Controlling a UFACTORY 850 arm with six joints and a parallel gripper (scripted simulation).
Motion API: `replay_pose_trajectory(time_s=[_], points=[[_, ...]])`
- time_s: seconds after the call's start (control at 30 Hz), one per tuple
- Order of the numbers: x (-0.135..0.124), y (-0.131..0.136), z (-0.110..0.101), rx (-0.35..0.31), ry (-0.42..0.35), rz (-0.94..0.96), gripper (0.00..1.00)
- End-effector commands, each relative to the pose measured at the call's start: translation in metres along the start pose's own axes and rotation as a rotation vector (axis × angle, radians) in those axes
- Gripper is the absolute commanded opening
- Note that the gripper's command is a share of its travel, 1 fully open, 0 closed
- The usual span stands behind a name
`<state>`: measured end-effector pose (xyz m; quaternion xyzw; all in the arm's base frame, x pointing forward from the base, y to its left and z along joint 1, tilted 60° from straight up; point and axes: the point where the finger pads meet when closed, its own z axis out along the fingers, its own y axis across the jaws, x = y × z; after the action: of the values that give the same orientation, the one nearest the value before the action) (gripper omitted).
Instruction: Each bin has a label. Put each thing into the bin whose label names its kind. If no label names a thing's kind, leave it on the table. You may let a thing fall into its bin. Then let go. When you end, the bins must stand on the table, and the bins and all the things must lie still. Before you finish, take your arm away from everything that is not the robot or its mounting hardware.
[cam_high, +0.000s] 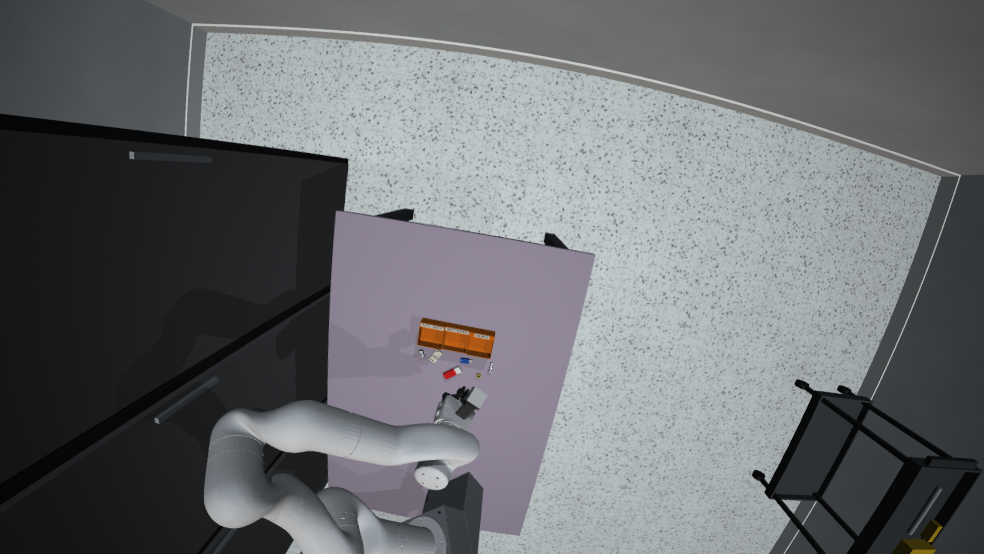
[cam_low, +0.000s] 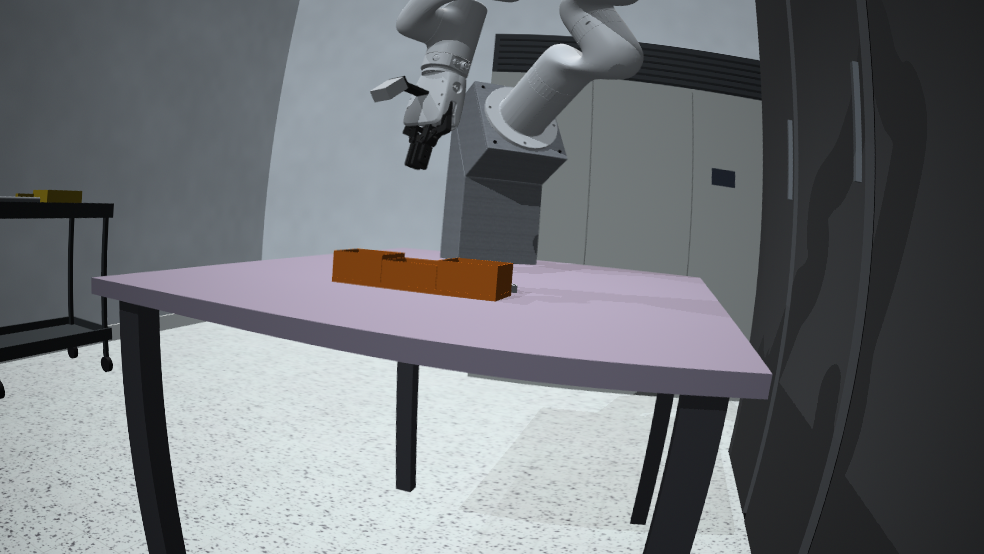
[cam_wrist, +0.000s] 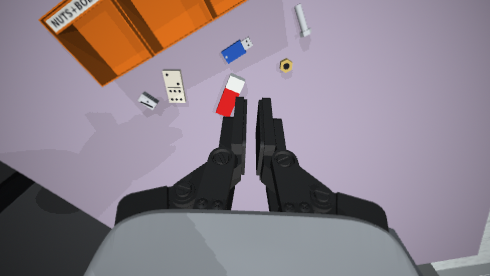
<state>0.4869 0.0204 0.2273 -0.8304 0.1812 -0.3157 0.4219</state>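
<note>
My gripper (cam_wrist: 251, 114) is partly open, holds nothing and hangs high above the purple table; it also shows in the exterior view (cam_low: 417, 159). Below it on the table lie a red and white eraser (cam_wrist: 230, 94), a blue USB stick (cam_wrist: 236, 49), a brass nut (cam_wrist: 286, 65), a grey bolt (cam_wrist: 301, 20), a white domino (cam_wrist: 173, 86) and a small grey-and-white piece (cam_wrist: 148, 100). A row of three orange bins (cam_high: 455, 337) stands just beyond them. The nearest label in the wrist view begins "NUTS+BO" (cam_wrist: 72, 12). The bins seen in the wrist view look empty.
A large black cabinet (cam_high: 158, 289) stands along the table's left side. The robot's grey base (cam_low: 499, 199) is at the table's near edge. A black cart (cam_high: 874, 461) stands on the floor to the right, away from the table.
</note>
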Motion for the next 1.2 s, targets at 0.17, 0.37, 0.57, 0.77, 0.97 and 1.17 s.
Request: replay_pose_trajectory(time_s=[0.17,0.37,0.57,0.77,0.97,1.17], points=[[-0.02,-0.024,-0.017,0.033,-0.11,-0.278,0.07],[-0.029,-0.032,-0.026,0.053,-0.168,-0.437,0.07],[-0.029,-0.032,-0.026,0.062,-0.196,-0.508,0.07],[-0.029,-0.032,-0.026,0.062,-0.196,-0.508,0.07],[-0.01,-0.029,0.001,0.055,-0.197,-0.44,0.07],[0.013,-0.027,0.036,0.055,-0.197,-0.439,0.07]])
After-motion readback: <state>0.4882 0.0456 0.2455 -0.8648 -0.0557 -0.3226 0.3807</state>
